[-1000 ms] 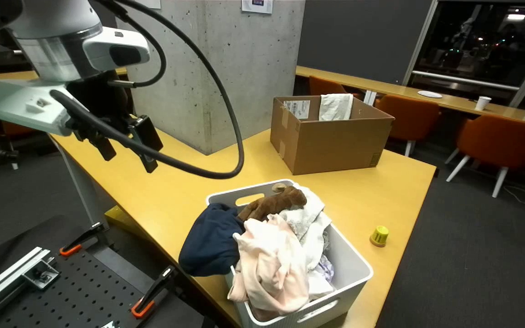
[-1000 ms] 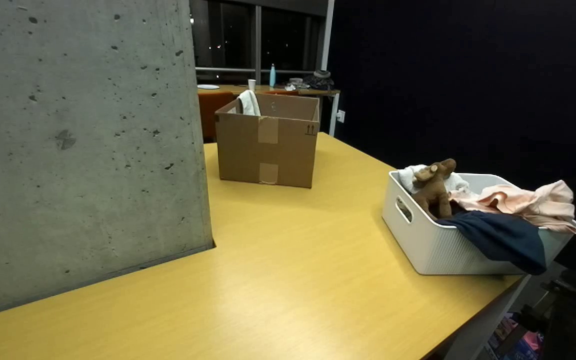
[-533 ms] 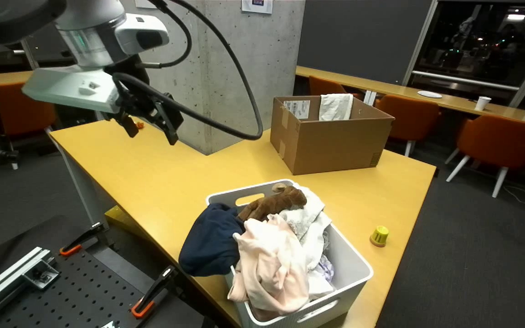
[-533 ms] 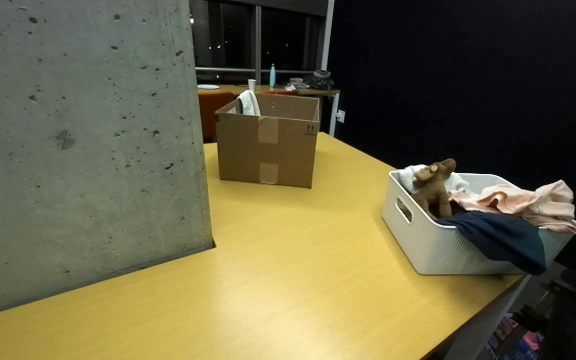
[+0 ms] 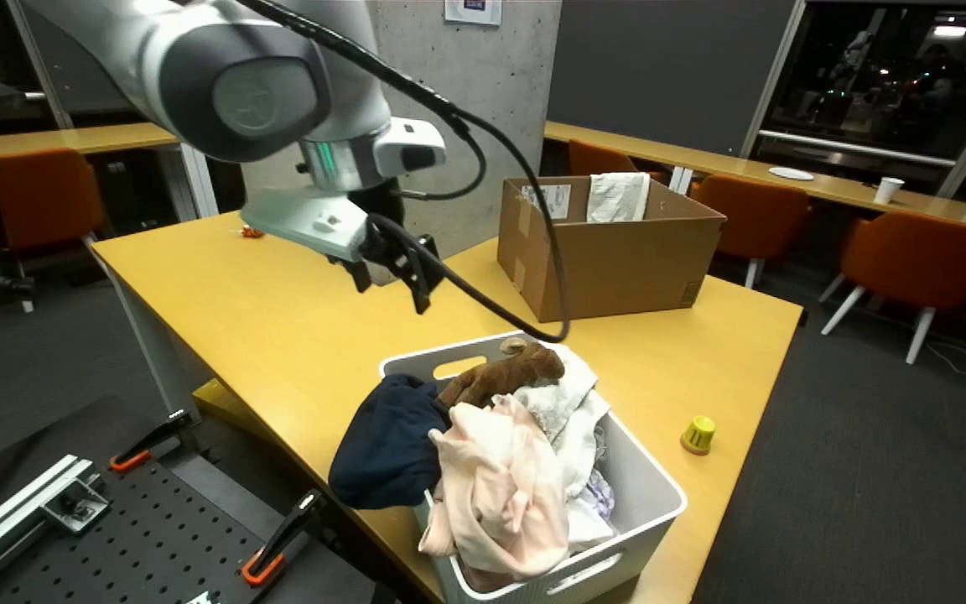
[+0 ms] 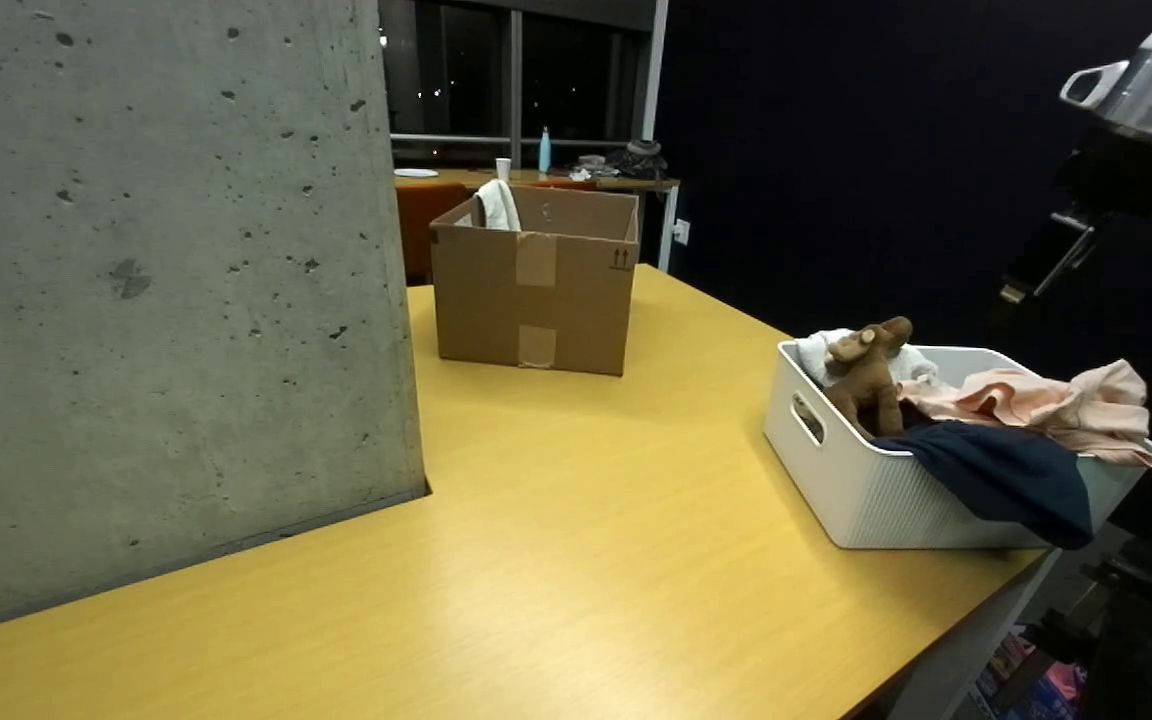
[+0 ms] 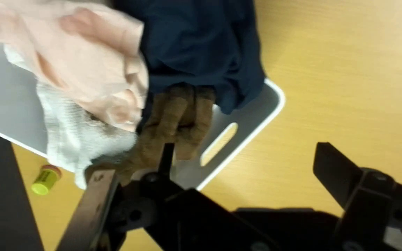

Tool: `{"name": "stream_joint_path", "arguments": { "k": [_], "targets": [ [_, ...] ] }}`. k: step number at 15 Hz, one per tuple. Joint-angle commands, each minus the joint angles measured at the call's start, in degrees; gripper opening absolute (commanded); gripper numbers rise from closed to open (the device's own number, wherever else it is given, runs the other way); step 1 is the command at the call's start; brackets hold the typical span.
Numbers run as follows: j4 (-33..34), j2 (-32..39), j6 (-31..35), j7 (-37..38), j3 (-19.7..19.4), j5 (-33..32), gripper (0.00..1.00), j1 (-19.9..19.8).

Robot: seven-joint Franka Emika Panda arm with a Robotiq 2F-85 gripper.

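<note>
My gripper [image 5: 392,299] hangs in the air above the table, near the handle end of a white laundry bin [image 5: 646,503]. In the wrist view the fingers of the gripper [image 7: 244,148] stand wide apart, nothing between them. The left finger overlaps a brown plush animal [image 7: 187,115] from this angle, with no contact evident. Beside the plush in the bin lie a navy cloth [image 7: 201,42], draped over the rim, a pale pink cloth [image 7: 96,62] and a white towel [image 7: 72,122]. In an exterior view one fingertip shows up and right of the plush animal [image 6: 866,385].
A cardboard box [image 5: 625,273] with a white cloth [image 5: 617,197] over its edge stands farther back on the yellow table [image 5: 282,319]. A small yellow cup-like item [image 5: 698,434] is near the table edge. A concrete pillar [image 6: 166,280] rises beside the table.
The arm has swung right in an exterior view, bringing the open gripper from the far left toward the bin. It has come into sight in the other exterior view. The bin's contents look unmoved.
</note>
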Motion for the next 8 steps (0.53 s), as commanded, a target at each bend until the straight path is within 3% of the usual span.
{"name": "stream_joint_path", "arguments": {
  "k": [1, 8],
  "targets": [
    [11.94, 12.75, -0.38, 6.42, -0.62, -4.64, 1.00, -5.45],
    [28.88, 29.39, -0.49, 8.39, 0.99, -3.26, 1.00, -8.40]
  ]
}}
